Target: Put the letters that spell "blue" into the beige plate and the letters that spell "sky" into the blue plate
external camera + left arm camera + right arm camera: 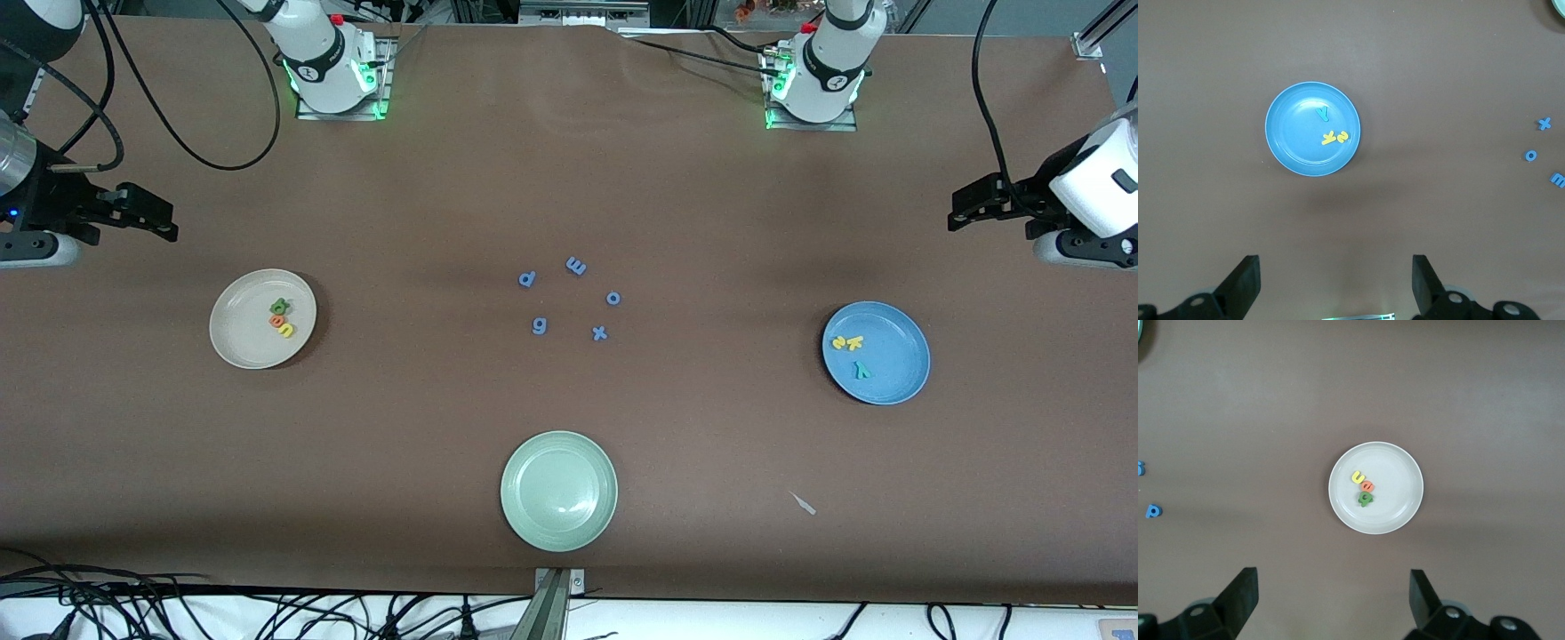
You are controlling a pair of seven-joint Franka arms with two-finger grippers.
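Looking across the table (569,178), you see a plain brown sheet covering it, with cables (178,604) trailing along the edge nearest the front camera and a small white scrap (805,504) lying on the sheet near that edge.

The only writing you can read is the toy letters themselves. The beige plate (240,342) sits toward the right arm's end, holding a tight cluster of green, orange and yellow letters (282,317); you can make out the yellow u and orange e, but the thin l cannot be picked out. The blue plate (898,373) sits toward the left arm's end with yellow s and k (847,342) touching and a teal y (861,369) just beside them. Blue letters p, m, o, g, x (599,332) form a loose ring mid-table. A green plate (558,491) lies nearer the camera.

The left gripper (965,209) and right gripper (156,218) both wait at the table's ends, fingers spread wide, holding nothing. Wide bare sheet separates every plate.
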